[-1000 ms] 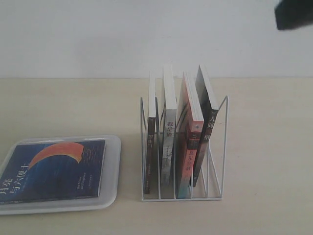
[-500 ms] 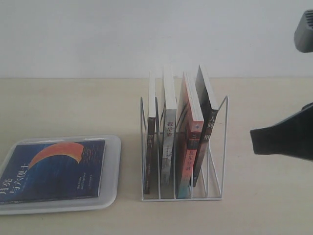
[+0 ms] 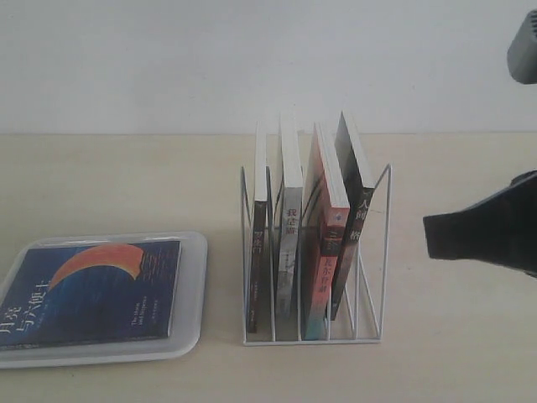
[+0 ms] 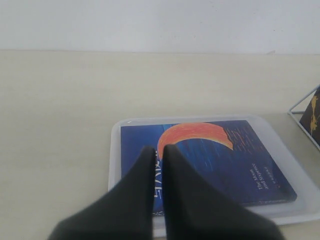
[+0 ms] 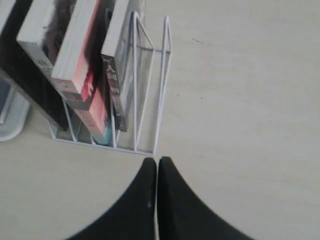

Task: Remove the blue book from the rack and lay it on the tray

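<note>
- Nearest us, at the front left of the pale wooden surface [image 3: 453, 361], we see the tray [image 3: 195, 285], white with a low rim.
- The blue book [image 3: 92, 290] lies flat inside the tray with its cover up. We can see the orange crescent and the white characters, and the book fills most of the tray.
- The left gripper [image 4: 159, 148] shows only in its own wrist view, where it sits in front of the book and the tray. Its jaws are almost together, with only a thin slit between them and nothing in it. The tips do not touch the cover.
- Just right of the tray, apart from it, stands the rack [image 3: 312, 341] of white wire. It holds four other books [image 3: 289, 235] upright or slightly leaning between the dividers, spines toward us.
- To the right of the rack we find the right gripper [image 3: 430, 238], above the surface with its tip turned toward the rack but clear of it. Its jaws are pressed together and hold nothing.
- Farthest back, a plain white wall [image 3: 168, 59] rises behind the surface.
</note>
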Controlling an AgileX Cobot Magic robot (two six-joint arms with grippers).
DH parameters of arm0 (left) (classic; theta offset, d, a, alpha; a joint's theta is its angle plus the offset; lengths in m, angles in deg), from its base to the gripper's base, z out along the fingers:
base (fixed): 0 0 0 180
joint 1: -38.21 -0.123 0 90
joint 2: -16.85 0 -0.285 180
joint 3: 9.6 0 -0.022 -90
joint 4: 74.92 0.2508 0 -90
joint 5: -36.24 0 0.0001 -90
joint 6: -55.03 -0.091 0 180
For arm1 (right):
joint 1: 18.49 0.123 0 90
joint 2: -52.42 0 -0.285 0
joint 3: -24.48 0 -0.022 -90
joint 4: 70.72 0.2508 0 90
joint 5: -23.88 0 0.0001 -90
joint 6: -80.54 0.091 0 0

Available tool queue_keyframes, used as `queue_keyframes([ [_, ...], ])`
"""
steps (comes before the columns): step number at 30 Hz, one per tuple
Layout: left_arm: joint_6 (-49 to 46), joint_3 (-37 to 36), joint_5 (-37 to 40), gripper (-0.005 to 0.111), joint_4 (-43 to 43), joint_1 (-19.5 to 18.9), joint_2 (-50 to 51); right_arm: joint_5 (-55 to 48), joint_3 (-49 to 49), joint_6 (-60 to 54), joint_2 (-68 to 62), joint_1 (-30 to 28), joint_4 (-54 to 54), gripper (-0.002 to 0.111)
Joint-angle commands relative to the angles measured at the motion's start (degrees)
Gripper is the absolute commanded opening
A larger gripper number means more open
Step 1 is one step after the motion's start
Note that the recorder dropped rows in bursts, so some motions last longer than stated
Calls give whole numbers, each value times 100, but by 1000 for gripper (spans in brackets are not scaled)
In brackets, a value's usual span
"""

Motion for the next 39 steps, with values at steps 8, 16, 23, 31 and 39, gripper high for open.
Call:
queue_keyframes([
  [8,-12,-21,-45,5,-1,-13,-22,5285,-3080,88,1271,-1407,-716,0],
  [16,-12,-21,-45,5,-1,-13,-22,6491,-4326,103,2679,-3165,-592,0],
  [23,-12,-21,-45,5,-1,-13,-22,6688,-4744,187,3997,-4193,-516,0],
  [31,-12,-21,-45,5,-1,-13,-22,6689,-4744,254,5081,-4909,-363,0],
  [39,-12,-21,-45,5,-1,-13,-22,5964,-4744,-145,5195,-5431,-376,0],
])
